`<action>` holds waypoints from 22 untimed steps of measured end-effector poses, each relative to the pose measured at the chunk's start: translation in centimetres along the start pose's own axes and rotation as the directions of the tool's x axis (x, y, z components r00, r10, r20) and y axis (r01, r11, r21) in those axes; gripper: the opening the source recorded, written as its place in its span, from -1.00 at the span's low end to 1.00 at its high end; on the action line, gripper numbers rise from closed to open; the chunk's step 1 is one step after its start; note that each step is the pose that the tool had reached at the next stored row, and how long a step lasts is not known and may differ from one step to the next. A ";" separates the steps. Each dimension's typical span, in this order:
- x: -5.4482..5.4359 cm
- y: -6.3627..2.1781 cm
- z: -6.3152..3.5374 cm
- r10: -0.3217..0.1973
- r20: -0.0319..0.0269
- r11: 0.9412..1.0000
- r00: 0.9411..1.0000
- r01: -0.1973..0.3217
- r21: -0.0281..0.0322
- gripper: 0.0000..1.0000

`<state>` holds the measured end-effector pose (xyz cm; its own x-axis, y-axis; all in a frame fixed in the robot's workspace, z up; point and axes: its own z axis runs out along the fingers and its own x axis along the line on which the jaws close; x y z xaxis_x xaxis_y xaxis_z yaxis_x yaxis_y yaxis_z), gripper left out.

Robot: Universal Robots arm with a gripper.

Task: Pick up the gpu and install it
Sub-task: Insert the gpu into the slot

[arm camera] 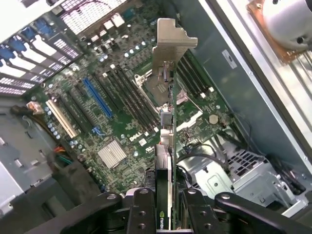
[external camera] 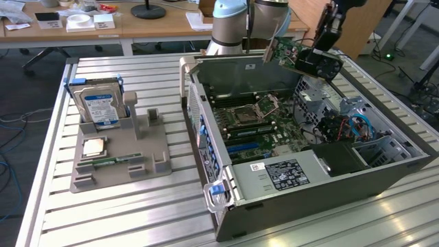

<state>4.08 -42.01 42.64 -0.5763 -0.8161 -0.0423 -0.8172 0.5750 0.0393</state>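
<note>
The black end effector is clenched on the gpu, a thin flat card with a green board, a round black fan and a silver metal end bracket. Its two fingers squeeze the card from both sides, near the end away from the bracket.

The card hangs in the air, tilted, over the far part of the big open grey metal computer case. It touches nothing but the fingers. In the wrist view the card is seen from its thin edge, with the bracket end pointing toward the top of the picture.

Under the card lies the green main board inside the case. A long blue slot on that board has nothing in it. The card is well apart from the board.

So the picking up looks done. The putting in is not done yet, because the card is not in any slot.

The case sits on a silver slatted metal bench. Near the bench edge on the exterior view's left is a grey plastic holder. A silver hard drive with a blue and white label stands up in it.
</note>
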 end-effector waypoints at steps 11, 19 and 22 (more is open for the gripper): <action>0.0 0.01 0.01 -0.143 -0.005 0.990 0.990 0.143 -0.006 -0.48; 0.0 0.01 0.01 -0.151 -0.005 0.989 0.989 0.151 -0.007 -0.48; 0.0 0.01 0.01 -0.152 -0.006 0.988 0.988 0.152 -0.007 -0.48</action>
<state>4.07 -42.00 42.63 -0.4451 -0.8945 -0.0422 -0.8953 0.4437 0.0393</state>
